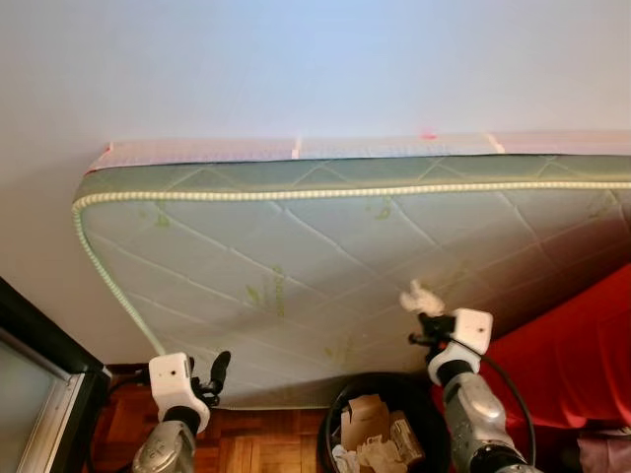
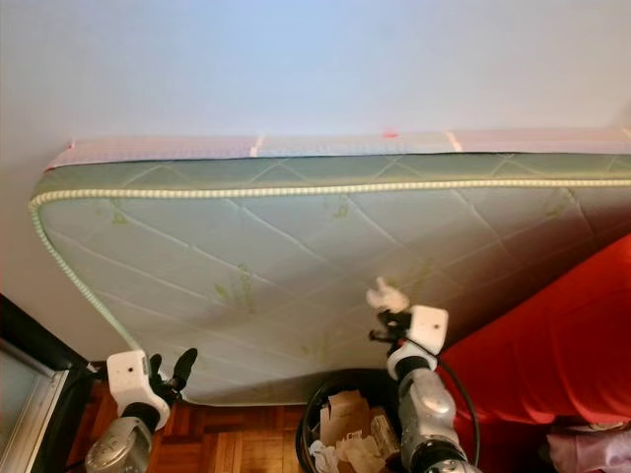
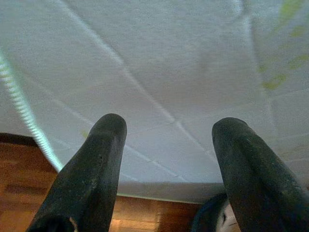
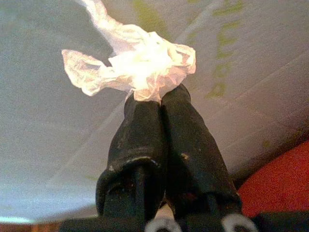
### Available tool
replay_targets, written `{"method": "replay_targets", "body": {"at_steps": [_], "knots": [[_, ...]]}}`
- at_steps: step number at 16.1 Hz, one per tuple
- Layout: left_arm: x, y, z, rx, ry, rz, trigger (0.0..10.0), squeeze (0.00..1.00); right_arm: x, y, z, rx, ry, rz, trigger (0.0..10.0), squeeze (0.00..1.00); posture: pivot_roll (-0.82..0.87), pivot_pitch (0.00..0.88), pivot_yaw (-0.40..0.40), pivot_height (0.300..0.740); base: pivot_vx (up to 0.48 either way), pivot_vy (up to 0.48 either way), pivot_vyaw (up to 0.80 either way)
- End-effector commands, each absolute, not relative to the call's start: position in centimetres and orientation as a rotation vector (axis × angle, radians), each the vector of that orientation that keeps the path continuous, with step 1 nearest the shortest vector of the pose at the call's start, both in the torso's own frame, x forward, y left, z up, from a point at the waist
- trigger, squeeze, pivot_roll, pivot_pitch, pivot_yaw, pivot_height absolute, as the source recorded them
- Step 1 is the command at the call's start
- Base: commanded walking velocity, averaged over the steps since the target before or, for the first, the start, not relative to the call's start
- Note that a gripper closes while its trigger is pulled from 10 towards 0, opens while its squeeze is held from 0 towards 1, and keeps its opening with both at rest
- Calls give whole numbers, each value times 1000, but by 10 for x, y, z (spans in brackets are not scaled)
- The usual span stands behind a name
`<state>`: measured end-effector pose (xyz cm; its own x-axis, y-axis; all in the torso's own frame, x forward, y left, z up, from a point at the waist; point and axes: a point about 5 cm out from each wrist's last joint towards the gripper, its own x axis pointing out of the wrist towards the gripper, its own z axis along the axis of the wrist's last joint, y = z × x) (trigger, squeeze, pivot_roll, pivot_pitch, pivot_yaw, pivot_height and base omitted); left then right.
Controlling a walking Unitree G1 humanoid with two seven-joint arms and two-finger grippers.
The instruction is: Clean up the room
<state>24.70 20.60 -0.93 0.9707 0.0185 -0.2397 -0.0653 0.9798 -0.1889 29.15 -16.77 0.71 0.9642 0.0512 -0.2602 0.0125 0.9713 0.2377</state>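
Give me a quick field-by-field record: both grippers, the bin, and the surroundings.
right gripper: shut on crumpled white tissue, raised above the bin
left gripper: open, holding nothing, facing the mattress
round black trash bin: on the floor between the arms, holding brown cardboard and paper scraps
pale green quilted mattress: leaning against the white wall
red fabric: to the robot's right
floor: reddish wood parquet

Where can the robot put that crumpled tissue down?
Bare wood floor lies between the left gripper and the black bin. The bin is crowded with paper scraps; the right gripper holds the tissue above it.
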Motion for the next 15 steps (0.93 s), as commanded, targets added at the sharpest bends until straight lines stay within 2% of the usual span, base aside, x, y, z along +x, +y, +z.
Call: {"method": "replay_targets", "body": {"at_steps": [1, 5, 7, 9, 13, 15], "knots": [[244, 202, -12, -204, 254, 28, 10000, 0, 280, -173, -7, 225, 351, -14, 10000, 0, 157, 37, -41, 740, 0, 0, 0], [243, 203, -14, -203, 272, 24, 10000, 0, 244, -175, -43, 183, 589, -33, 10000, 0, 165, 48, -38, 740, 0, 0, 0], [246, 205, -12, -199, 271, 25, 10000, 0, 243, -174, -44, 227, 603, -49, 10000, 0, 170, 61, -39, 740, 0, 0, 0], [251, 207, -10, -198, 271, 24, 10000, 0, 247, -174, -42, 170, 605, 8, 10000, 0, 169, 68, -36, 740, 0, 0, 0], [254, 205, -8, -200, 267, 17, 10000, 0, 250, -175, -41, 166, 627, 2, 10000, 0, 179, 91, -40, 740, 0, 0, 0], [255, 203, -7, -205, 265, 19, 10000, 0, 245, -175, -47, 145, 697, 2, 10000, 0, 183, 96, -42, 740, 0, 0, 0]]}}
